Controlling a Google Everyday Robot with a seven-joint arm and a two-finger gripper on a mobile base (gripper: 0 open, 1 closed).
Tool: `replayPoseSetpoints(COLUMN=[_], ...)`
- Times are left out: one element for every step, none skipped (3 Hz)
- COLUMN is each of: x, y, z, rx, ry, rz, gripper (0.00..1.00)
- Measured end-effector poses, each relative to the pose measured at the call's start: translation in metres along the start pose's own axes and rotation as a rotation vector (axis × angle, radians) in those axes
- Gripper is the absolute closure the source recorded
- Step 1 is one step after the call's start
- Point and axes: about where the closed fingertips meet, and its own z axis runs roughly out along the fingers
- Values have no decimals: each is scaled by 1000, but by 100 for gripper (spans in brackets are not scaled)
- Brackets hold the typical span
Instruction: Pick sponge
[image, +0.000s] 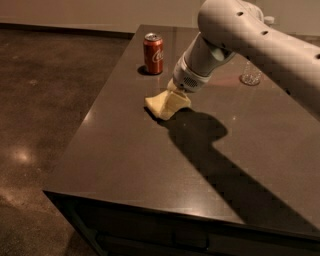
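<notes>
Gripper (175, 101) at sponge (155, 104), soda can (153, 53) behind

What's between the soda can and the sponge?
Only bare tabletop between the soda can and the sponge, per the camera view. The gripper is down at the sponge.

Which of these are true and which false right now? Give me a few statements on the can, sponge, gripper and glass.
1. The soda can stands upright on the table. True.
2. The sponge lies on the floor. False: it is up at the tabletop, a little in front of the can.
3. The gripper is down at the sponge. True.
4. The glass stands right against the can. False: it stands well apart from it, on the other side of the arm.
</notes>
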Motion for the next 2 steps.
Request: replayPoseSetpoints(x=[-2, -6], y=[-1, 1], z=[-17, -45], rx=[8, 21], ry=[-9, -38], rz=[-23, -45], gripper=[63, 85])
